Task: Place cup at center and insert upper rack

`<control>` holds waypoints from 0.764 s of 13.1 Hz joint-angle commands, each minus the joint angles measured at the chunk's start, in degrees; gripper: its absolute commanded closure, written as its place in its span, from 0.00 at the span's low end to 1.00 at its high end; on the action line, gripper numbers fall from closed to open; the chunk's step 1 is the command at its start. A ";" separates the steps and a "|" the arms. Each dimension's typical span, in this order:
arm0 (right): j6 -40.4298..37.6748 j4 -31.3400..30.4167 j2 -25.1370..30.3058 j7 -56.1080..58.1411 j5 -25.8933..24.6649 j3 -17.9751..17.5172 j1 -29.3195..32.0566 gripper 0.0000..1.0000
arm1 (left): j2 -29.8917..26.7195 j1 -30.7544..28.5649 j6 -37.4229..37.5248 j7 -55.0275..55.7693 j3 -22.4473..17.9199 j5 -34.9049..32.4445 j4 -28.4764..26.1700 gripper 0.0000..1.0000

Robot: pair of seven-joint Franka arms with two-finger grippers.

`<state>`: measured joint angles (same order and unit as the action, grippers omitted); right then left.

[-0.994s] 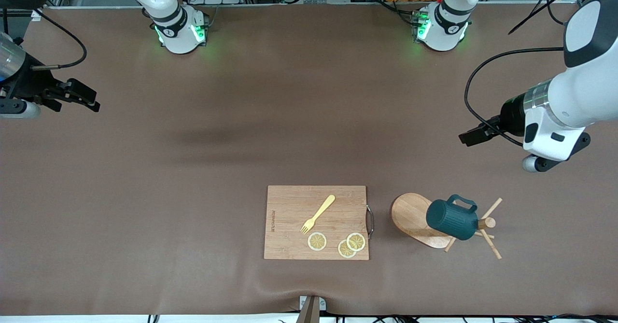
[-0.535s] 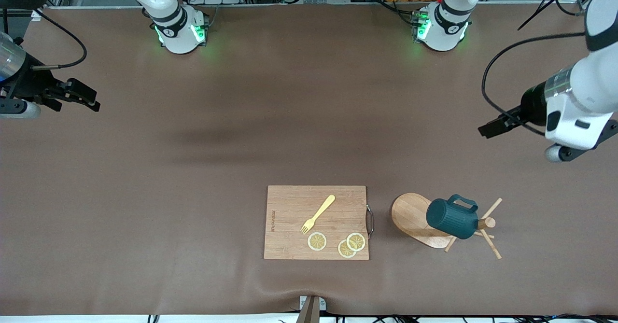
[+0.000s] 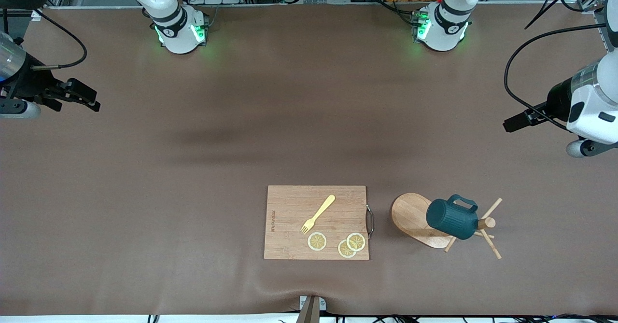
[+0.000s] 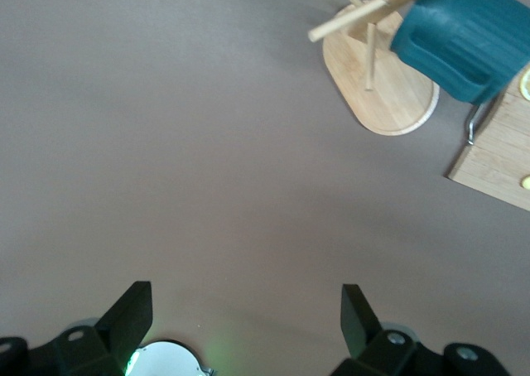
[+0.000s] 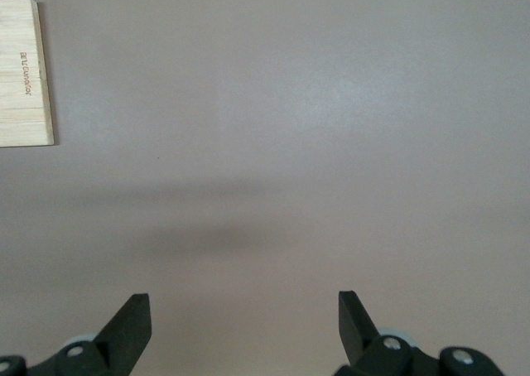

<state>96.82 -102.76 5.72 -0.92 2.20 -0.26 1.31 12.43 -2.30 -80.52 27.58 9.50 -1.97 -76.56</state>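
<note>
At the right arm's end of the worktop (image 3: pixel 193 134), the right hand (image 3: pixel 91 100) hangs over bare surface with its fingers spread apart and nothing between them; this arm waits, unmoved over the last second. Toward the middle, close to the front camera, lies the cutting board (image 3: pixel 294 217) with a yellow fork (image 3: pixel 317 214) and three lemon slices (image 3: pixel 317 241) on it. Just beside the board, toward the left arm's end, the upper rack (image 3: pixel 410 217) stands on its oval base, and the cup (image 3: pixel 451 219) hangs on one of its pegs, tipped over, handle up. Neither has shifted. What has changed is the left hand (image 3: pixel 512 122): it has drawn away from the rack toward its own end of the worktop and farther up, fingers wide and empty. Judging by this, the cup appears already hung and released, and the left arm seems to be retreating, so the job looks essentially done.
</note>
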 commanded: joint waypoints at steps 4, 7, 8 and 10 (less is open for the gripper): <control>-0.05 -0.78 1.04 0.04 0.96 -0.97 1.15 0.00 | -10.75 2.12 -6.75 -6.92 -5.02 0.03 -13.95 0.00; 0.04 -0.51 1.04 0.21 0.96 -0.97 1.15 0.00 | -12.60 2.39 -6.76 -10.09 -5.02 0.03 -15.37 0.00; -0.05 -0.51 1.13 0.21 0.96 -0.97 1.15 0.00 | -13.39 2.39 -6.50 -10.35 -5.02 0.03 -15.54 0.00; -0.05 -0.60 1.04 0.39 0.96 -0.89 1.32 0.00 | -14.97 2.39 -6.50 -12.27 -5.02 0.03 -16.68 0.00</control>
<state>96.83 -102.75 5.73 -0.92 2.23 -0.36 1.31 0.89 -0.46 -85.89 17.61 5.14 -1.96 -90.07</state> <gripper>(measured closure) 0.000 0.000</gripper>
